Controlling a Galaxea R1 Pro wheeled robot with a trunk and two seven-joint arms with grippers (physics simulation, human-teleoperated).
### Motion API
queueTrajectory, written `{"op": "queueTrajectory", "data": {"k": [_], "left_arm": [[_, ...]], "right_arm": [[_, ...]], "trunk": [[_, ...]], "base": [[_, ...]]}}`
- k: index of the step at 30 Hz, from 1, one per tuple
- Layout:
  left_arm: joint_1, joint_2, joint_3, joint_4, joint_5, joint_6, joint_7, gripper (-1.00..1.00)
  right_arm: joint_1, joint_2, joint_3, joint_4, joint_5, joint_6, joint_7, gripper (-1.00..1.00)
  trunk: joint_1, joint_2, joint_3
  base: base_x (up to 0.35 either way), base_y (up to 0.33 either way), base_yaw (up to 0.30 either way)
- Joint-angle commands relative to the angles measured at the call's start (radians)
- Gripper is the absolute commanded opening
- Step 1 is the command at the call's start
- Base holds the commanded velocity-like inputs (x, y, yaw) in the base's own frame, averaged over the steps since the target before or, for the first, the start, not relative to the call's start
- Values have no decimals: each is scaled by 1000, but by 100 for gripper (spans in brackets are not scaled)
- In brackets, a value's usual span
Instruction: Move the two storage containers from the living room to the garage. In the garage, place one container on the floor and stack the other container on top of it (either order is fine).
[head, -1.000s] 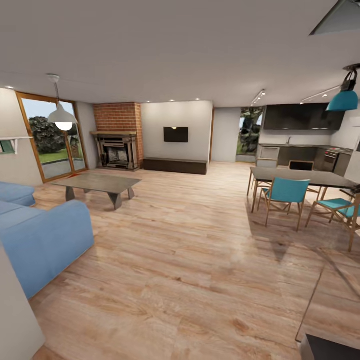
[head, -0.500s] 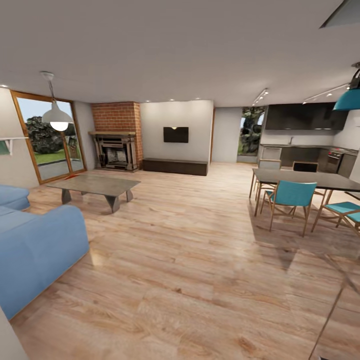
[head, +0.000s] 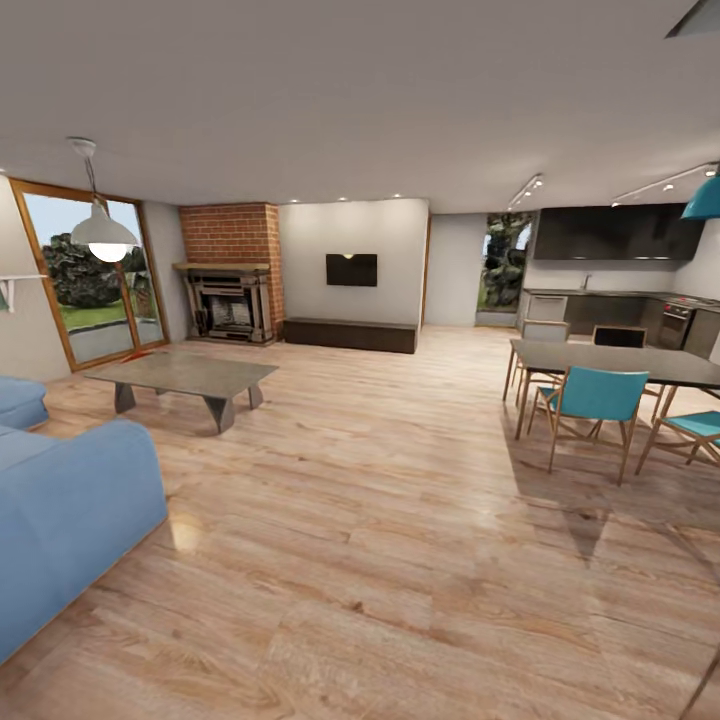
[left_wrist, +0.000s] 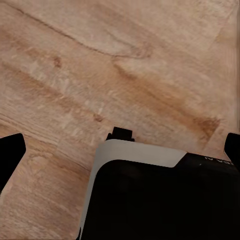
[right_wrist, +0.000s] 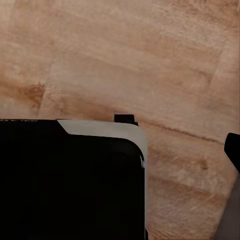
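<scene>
I'm rolling through the living room, both grippers spread wide, empty; cutting close could clip the sofa (head: 70, 520).

Light wood plank floor (head: 380, 520), blue fabric sofa (head: 60, 520), grey low coffee table (head: 180, 378), red brick fireplace (head: 232, 272), white pendant lamp (head: 103, 235), teal dining chairs (head: 592, 402).

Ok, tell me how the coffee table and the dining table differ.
The coffee table is low, on chunky angled legs, with nothing seated around it; the dining table stands taller on thin legs, with teal chairs around it. The coffee table stands near the blue sofa, the dining table by the kitchen. Both have grey rectangular tops.
</scene>
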Motion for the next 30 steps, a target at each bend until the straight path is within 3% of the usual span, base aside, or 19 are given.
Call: {"op": "queueTrajectory", "data": {"k": [1,30], "left_arm": [[-1,0,0,1,5,-3,1,100],[-1,0,0,1,5,-3,1,100]], "right_arm": [[-1,0,8,2,-10,-5,3,100],[-1,0,8,2,-10,-5,3,100]], "trunk": [[1,-1,-1],[1,-1,-1]], "base": [[322,0,0],[322,0,0]]}}
